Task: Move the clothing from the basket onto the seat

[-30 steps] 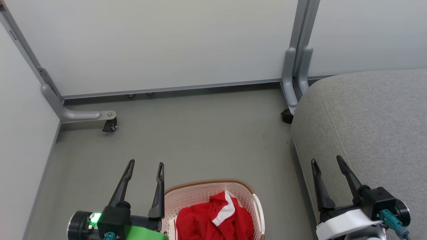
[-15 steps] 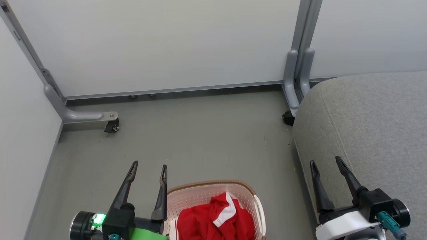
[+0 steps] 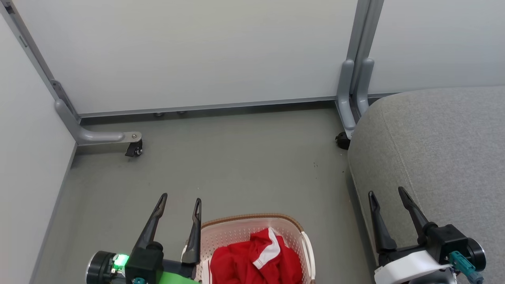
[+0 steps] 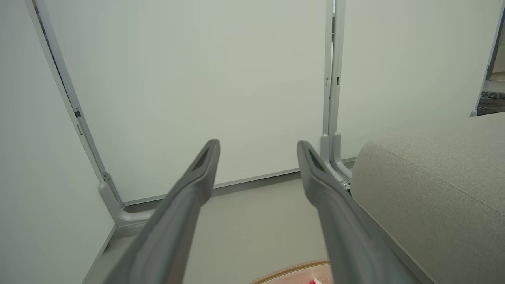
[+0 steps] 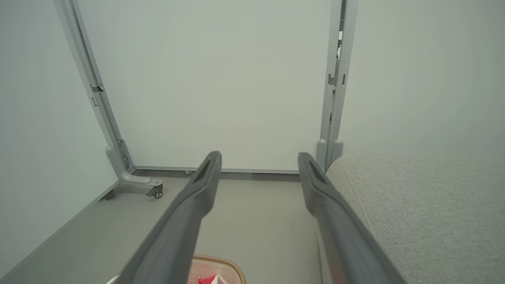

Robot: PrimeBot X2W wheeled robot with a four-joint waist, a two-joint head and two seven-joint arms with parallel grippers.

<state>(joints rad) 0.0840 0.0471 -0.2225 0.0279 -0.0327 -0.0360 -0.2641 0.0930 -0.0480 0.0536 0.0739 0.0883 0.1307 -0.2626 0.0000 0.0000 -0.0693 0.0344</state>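
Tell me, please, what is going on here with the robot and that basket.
The robot is about to move laundry, but nothing has been picked up yet. The red clothing lies bunched in the basket on the floor. The left gripper hangs open and empty by the basket's left side. The right gripper is open and empty too, near the left edge of the grey seat, which has no clothing on the part in view.
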